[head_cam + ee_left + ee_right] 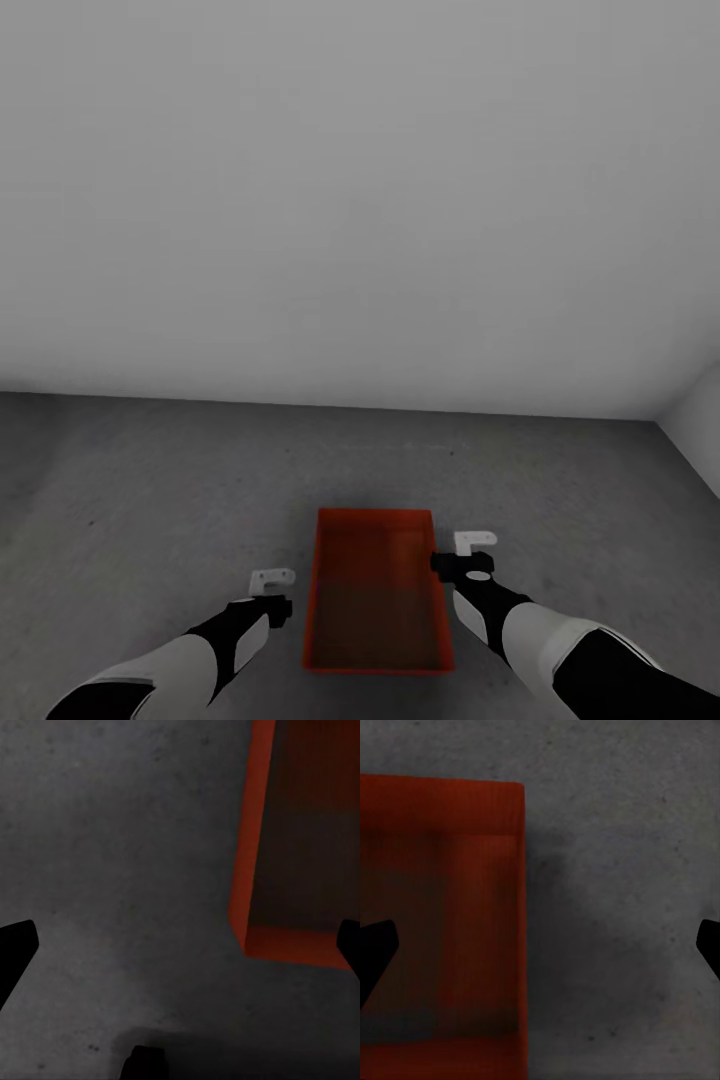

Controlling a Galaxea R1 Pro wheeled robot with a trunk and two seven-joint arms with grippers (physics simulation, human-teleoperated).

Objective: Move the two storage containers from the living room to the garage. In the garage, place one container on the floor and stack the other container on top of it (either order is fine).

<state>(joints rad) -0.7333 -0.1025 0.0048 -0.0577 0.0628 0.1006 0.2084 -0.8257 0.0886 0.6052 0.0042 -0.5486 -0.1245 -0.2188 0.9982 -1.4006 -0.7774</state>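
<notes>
An orange-red storage container (378, 590) sits on the dark grey concrete floor (150, 500) of the garage, open side up, its long axis running away from the robot. Whether it is one box or two nested together cannot be told from these frames. Its thin walls stand upright, and the inside looks darker toward the near end, where shadow falls across it.

The left gripper (271, 579) hangs just beside the container's left wall, near its closer half, and apart from it. The right gripper (474, 543) hangs just beside the right wall, further along toward the far end. Both sets of fingers are spread wide and hold nothing — in each wrist view the dark fingertips sit at opposite edges of the picture with bare floor or box between them.

The floor is faintly mottled, with small dark specks, and meets a plain pale grey wall (360, 200) a little way beyond the container. At the far right another pale wall (695, 420) turns the corner.

The left wrist view adds a close look at one corner of the container (300, 855), its outer wall bright orange against the floor (112, 870), and a soft shadow on the concrete below the fingers (15, 952). The right wrist view looks straight down into the container (442, 922) — its rim edge and shaded bottom — with open floor (622, 870) alongside, faintly darkened by shadow next to the wall.
</notes>
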